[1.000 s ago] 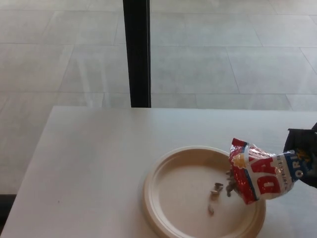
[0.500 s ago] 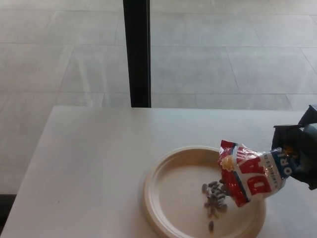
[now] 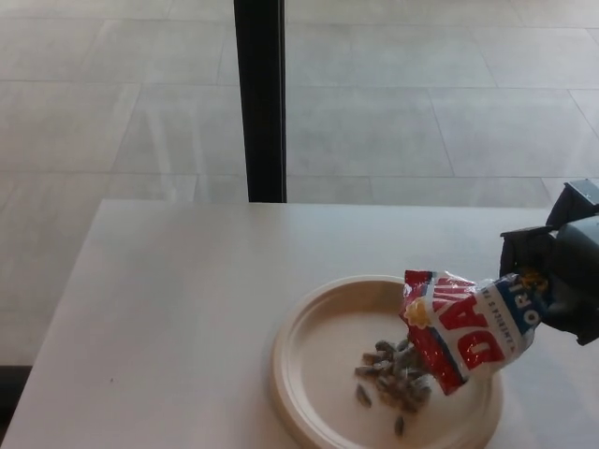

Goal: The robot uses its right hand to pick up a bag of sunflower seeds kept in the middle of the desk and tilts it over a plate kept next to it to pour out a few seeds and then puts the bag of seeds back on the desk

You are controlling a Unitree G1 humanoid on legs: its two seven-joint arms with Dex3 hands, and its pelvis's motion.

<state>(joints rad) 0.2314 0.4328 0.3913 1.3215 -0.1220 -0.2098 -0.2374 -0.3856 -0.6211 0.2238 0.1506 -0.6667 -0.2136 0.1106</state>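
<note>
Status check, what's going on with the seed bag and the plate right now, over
Right hand shut on seed bag, tilted mouth-down over plate. Seeds piled on plate. Left hand not in view. Nothing in the way.

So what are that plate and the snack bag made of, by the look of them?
The plate looks like matte moulded paper or fibre: dull beige, soft ridged rim, no shine, though plastic is possible. The seed bag in the right hand looks like glossy printed plastic film: crinkled with bright glints.

A glossy red, white and blue sunflower seed bag (image 3: 465, 329) with red lettering is seen over a beige round plate (image 3: 314, 374). Grey-brown seeds (image 3: 388, 372) are scattered there; the table (image 3: 178, 309) is white.
</note>
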